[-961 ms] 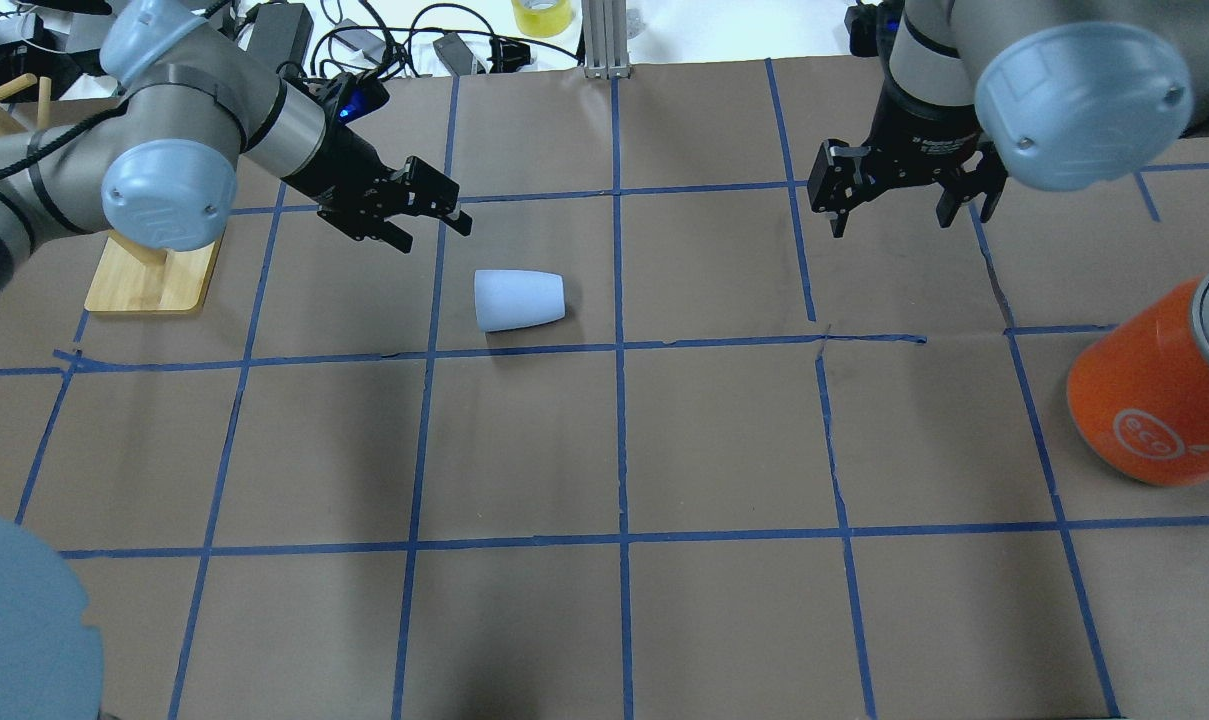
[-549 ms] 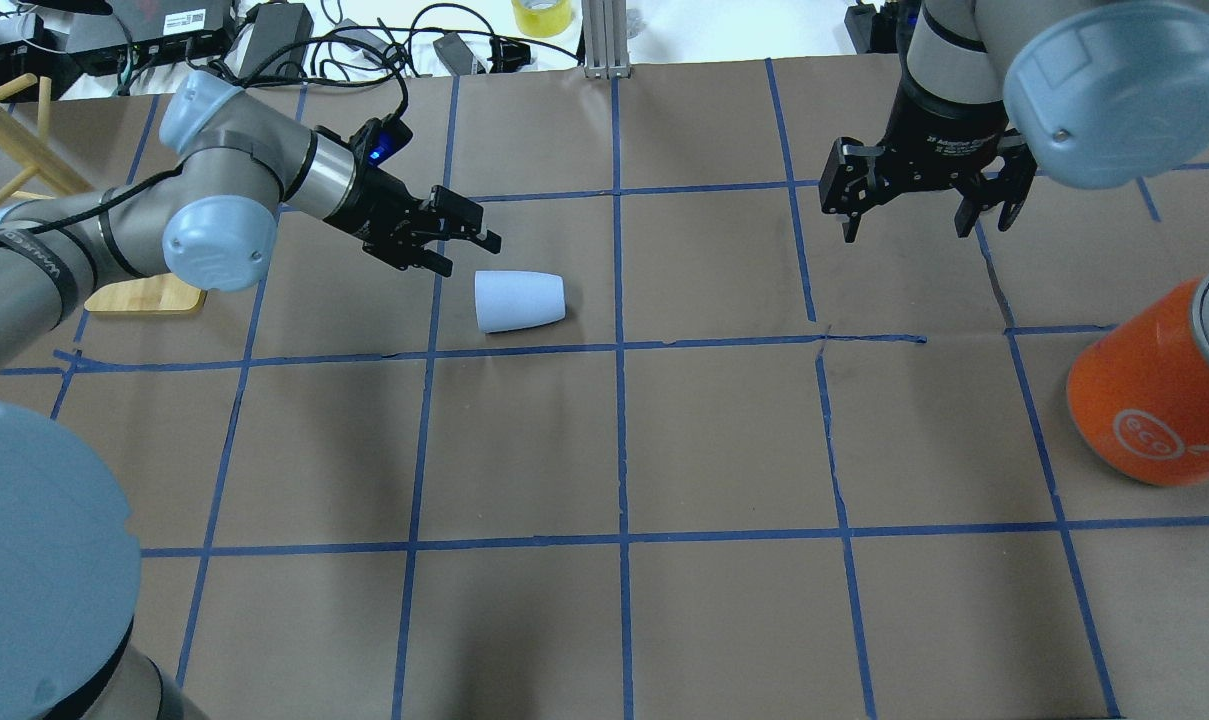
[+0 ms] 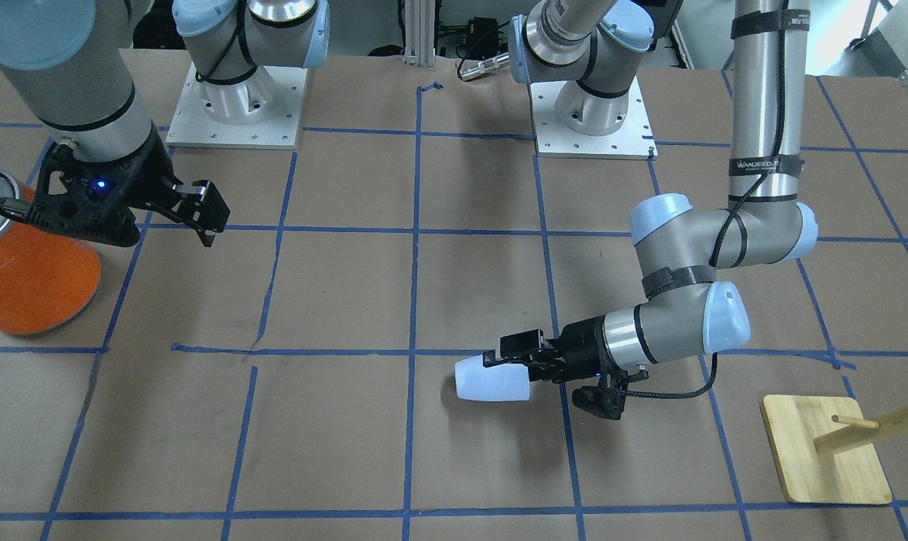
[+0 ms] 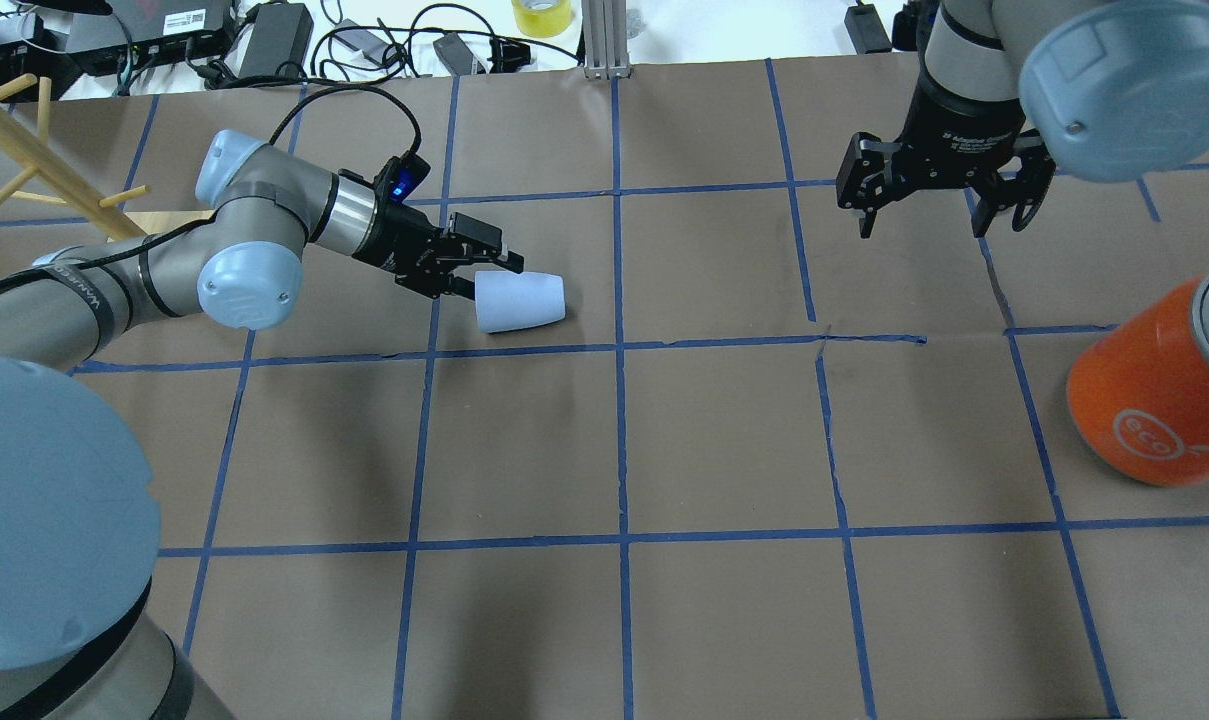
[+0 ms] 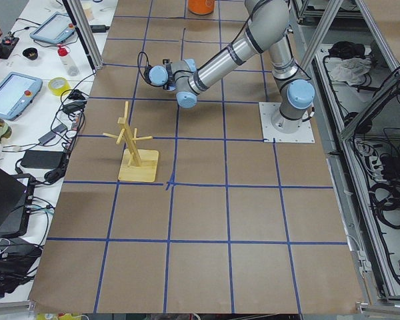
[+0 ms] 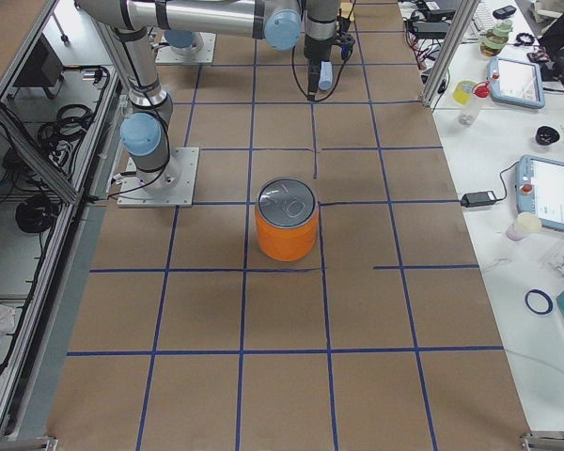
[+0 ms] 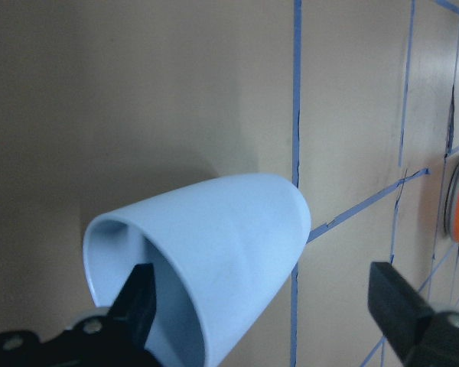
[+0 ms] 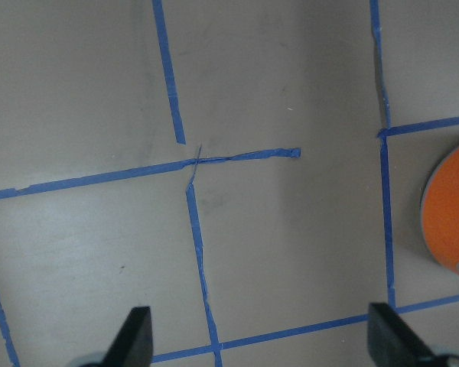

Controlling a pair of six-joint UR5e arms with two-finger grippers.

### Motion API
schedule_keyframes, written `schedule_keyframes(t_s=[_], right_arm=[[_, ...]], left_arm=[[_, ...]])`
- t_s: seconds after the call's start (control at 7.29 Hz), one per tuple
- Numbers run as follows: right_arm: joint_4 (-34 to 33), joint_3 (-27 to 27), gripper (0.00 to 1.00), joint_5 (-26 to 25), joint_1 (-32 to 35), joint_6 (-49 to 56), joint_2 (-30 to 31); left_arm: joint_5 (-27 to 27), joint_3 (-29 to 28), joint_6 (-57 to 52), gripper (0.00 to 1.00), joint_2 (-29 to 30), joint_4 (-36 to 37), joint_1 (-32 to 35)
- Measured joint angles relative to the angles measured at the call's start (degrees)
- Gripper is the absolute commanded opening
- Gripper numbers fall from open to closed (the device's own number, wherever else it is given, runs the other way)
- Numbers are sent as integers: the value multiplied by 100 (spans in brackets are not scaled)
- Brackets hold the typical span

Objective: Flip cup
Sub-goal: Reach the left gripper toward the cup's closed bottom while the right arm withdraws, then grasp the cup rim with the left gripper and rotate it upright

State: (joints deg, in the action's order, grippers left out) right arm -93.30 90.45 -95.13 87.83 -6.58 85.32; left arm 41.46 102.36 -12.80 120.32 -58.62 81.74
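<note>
The cup (image 4: 520, 301) lies on its side on the brown paper, at about 11 o'clock from the table's middle in the overhead view. Its wide mouth faces 9 o'clock and its narrower base faces 3 o'clock. The left gripper (image 4: 489, 278) comes in low from 9 o'clock with its jaws spread. In the left wrist view one finger sits just inside the mouth and the other stands outside, apart from the wall, so nothing is pinched yet. The right gripper (image 4: 939, 215) hangs spread and empty at about 2 o'clock, over bare paper, with the orange can (image 4: 1154, 390) off at 4 o'clock. The cup looks like thin, smooth plastic. It is probably very light, a little springy at the rim, and apt to roll or skid under a nudge. The taper would tend to squeeze it out of an outside grip, so pinching the rim wall between an inner and an outer finger seems the surer hold. A gentle squeeze should be enough.
</note>
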Motion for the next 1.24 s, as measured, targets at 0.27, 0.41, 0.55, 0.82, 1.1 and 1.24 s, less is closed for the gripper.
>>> schedule_keyframes(t_s=[0.27, 0.41, 0.55, 0.82, 1.1, 1.24], right_arm=[[65, -192, 100, 89, -115, 10, 44], [171, -307, 100, 234, -133, 28, 84], [259, -411, 100, 358, -140, 59, 132], [267, -513, 100, 446, -148, 81, 225], [266, -476, 100, 558, -162, 83, 207], [302, -421, 100, 579, -185, 80, 183]], left_arm=[[-169, 0, 289, 21, 15, 7, 0], [-190, -10, 375, 4, 17, 8, -1], [-197, -20, 450, 0, 12, 8, 0], [-313, -40, 748, 0, -27, 8, -1], [-456, -95, 1416, 0, -181, 37, -3], [-320, -166, 1658, 0, -319, 84, -35]])
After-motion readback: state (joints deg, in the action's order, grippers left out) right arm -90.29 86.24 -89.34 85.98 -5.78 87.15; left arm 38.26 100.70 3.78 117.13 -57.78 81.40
